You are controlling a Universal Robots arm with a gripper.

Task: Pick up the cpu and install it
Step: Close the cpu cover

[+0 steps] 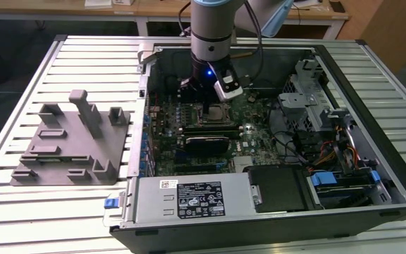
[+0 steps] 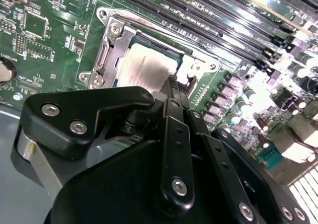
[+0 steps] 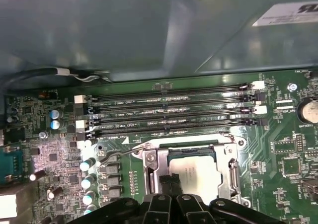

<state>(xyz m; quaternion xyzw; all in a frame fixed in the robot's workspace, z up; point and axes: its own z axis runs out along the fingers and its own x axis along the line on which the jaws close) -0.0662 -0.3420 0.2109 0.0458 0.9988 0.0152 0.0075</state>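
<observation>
Fingers (image 3: 165, 185) first: in both wrist views they're pressed together with basically no gap, and nothing is gripped between them. The gripper (image 3: 170, 177) is held right over one edge of the cpu (image 3: 198, 177). Whether the tips actually touch its metal top can't be told from these angles; they might just be hovering a hair above it.

The cpu itself is seated flat in the socket, silvery top up, with the metal frame (image 3: 231, 177) closed in around its sides. A thin wire lever (image 3: 121, 153) is seen sticking out beside the frame. Just past the socket, four long memory slots (image 3: 169, 110) are laid side by side on the green motherboard (image 3: 283, 169), and a coin battery (image 3: 309, 110) is spotted near the far end of them.

In the exterior view the arm (image 1: 210, 32) is dropped straight down into the open computer case (image 1: 259, 233). Taking the socket as the clock centre there, a black block (image 1: 206, 143) is found close by at 6 o'clock. The power supply box (image 1: 188, 198) is further out the same way, and a metal drive cage (image 1: 305, 100) sits at about 3 o'clock. Outside the case at 9 o'clock, toward the exterior view's left, a grey fixture (image 1: 69, 143) is set on the slatted table (image 1: 19, 211), well apart from the gripper.
</observation>
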